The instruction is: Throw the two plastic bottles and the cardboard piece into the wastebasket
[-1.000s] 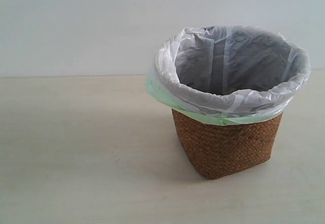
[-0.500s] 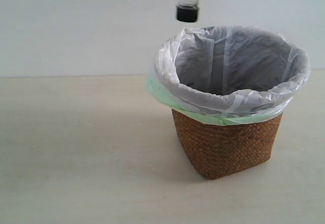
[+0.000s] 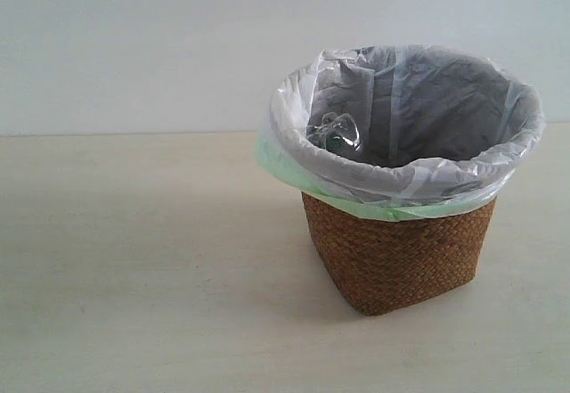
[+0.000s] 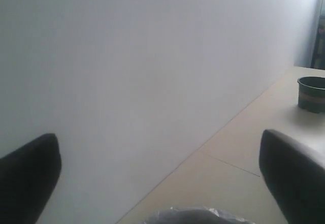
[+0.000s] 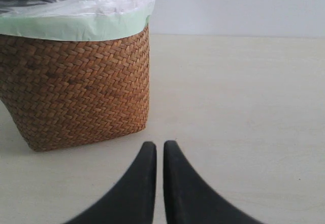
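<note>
**Exterior view.**
- One wastebasket [image 3: 398,259], woven brown, upright on the bench [image 3: 134,268], with a white and pale green bag [image 3: 294,166] folded over the rim.
- One clear bottle [image 3: 337,133] lies inside against the near-left wall of the bag, with a speck of green showing at it. Which of the two bottles it is cannot be told.
- Judged progress: at least one of three items is in.
- The bottom of the wastebasket is hidden by its own rim, so the second bottle and the cardboard piece may lie there or may be off frame. Neither shows on the bench in this view.
- Neither arm is in frame.

**Left wrist view.**
- Left tool [image 4: 158,141]: fingers spread wide to the frame edges, nothing between them, looking at a pale wall.
- A sliver of bag rim [image 4: 193,217] shows at the picture's edge, which places this tool above the wastebasket.
- One dark green cup [image 4: 311,94] stands far off on the bench. Its contents cannot be seen.

**Right wrist view.**
- Right tool [image 5: 159,150]: fingers drawn together to a hairline gap, holding nothing, low over the bench [image 5: 244,107].
- It sits just beside the wastebasket [image 5: 76,92], whose top is cut off by the frame.
- No task item is in sight here.
</note>
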{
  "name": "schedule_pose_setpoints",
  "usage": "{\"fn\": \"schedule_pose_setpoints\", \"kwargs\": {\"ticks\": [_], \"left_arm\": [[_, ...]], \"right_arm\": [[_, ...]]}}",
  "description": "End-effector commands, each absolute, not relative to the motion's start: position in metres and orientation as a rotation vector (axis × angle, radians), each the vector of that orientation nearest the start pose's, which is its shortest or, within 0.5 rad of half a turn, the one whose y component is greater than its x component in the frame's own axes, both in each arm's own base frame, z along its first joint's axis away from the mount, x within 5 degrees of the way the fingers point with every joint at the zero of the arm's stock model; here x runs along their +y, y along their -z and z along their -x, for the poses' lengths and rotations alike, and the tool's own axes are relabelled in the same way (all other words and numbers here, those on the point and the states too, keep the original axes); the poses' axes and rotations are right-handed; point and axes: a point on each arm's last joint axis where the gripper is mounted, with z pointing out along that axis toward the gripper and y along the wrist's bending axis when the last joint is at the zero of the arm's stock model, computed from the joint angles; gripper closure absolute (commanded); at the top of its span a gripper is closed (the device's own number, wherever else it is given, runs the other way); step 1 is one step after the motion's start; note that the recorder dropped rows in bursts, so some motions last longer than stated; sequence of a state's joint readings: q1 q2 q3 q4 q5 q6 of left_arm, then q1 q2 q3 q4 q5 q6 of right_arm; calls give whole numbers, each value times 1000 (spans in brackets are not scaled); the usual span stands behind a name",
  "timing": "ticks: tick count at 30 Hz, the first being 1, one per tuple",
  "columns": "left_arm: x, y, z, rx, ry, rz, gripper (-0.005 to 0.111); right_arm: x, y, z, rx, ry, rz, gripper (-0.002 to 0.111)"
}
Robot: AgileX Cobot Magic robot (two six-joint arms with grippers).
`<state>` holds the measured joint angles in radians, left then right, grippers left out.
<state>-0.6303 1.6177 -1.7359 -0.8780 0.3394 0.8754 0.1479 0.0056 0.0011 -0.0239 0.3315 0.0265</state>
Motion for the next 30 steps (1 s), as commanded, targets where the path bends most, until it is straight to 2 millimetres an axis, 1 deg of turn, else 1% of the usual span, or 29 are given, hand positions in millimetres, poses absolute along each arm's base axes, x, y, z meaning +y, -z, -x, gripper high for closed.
{"fn": "schedule_pose_setpoints", "kwargs": {"ticks": [1,2,4,5,9,12,17,20,23,26,30], "left_arm": [[-239,-478,-285,1475,645,-768,42],[-237,-479,-283,1480,625,-785,55],[-233,-480,-277,1487,567,-860,94],[-230,-480,-274,1491,533,-909,101],[-217,-489,-255,1498,480,-1012,102],[-202,-503,-236,1491,442,-1030,102],[-169,-528,-204,1507,369,-952,103],[-145,-544,-178,1488,332,-912,103],[-125,-559,-149,1453,355,-875,103],[-107,-566,-124,1422,387,-828,103],[-86,-565,-96,1371,413,-771,103]], "right_arm": [[7,-184,-53,1801,-92,134,106],[7,-184,-53,1801,-92,134,106],[7,-184,-53,1801,-92,134,106],[7,-184,-53,1801,-92,134,106],[7,-184,-53,1801,-92,134,106],[7,-184,-53,1801,-92,134,106],[7,-184,-53,1801,-92,134,106],[7,-184,-53,1801,-92,134,106],[7,-184,-53,1801,-92,134,106],[7,-184,-53,1801,-92,134,106],[7,-184,-53,1801,-92,134,106]]}}
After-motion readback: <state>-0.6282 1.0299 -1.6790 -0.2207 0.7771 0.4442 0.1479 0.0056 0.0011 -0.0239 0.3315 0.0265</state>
